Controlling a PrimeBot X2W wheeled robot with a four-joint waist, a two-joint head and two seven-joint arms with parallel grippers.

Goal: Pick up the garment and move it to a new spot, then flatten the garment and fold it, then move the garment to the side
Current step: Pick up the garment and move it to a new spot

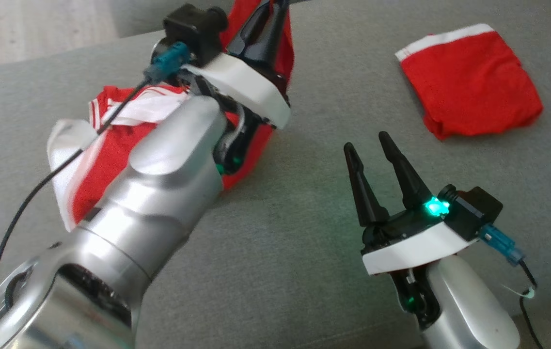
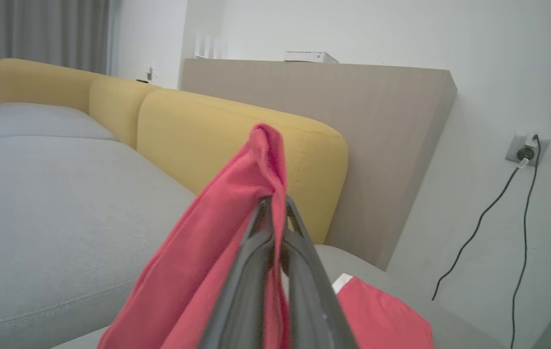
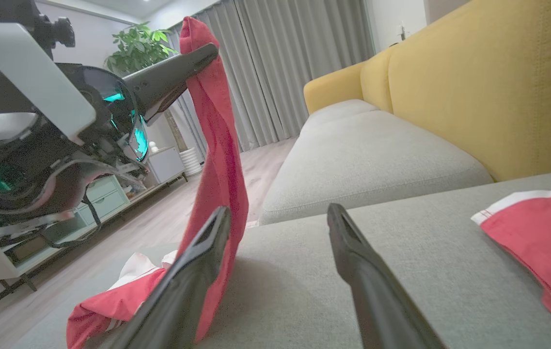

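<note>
- left gripper (image 1: 275,7) clenched on a pinch of the garment (image 1: 110,160), a red shirt with white trim; pinched bit is up in the air, far left.
- From the pinch the cloth hangs down as 1 narrow strip. The bulk lies crumpled on the grey sofa seat (image 1: 280,252), left side, partly hidden under the left arm.
- right gripper (image 1: 366,141) released, 2 fingers spread with nothing between them, low over the seat, near right. In the head view it is apart from the heap.
- 2nd red piece (image 1: 469,92) with a white band lies folded on the seat, far right, well apart from the shirt.
- Handling, my guess: light, soft, fully limp. No stiffness, so it sags and bunches from any single hold. Not fragile. Thin cloth could creep out of a shallow pinch.
- 1 pinch is enough to carry it, but it will dangle, twist and drag over the seat fabric.
- Where to hold: for flattening, likely 2 holds on the same edge, such as both shoulders or both hem corners, then pull apart.
- White trim marks an edge and is easy to spot in the heap.
- Risk: grabbing 2 layers at once, which keeps it bunched.
</note>
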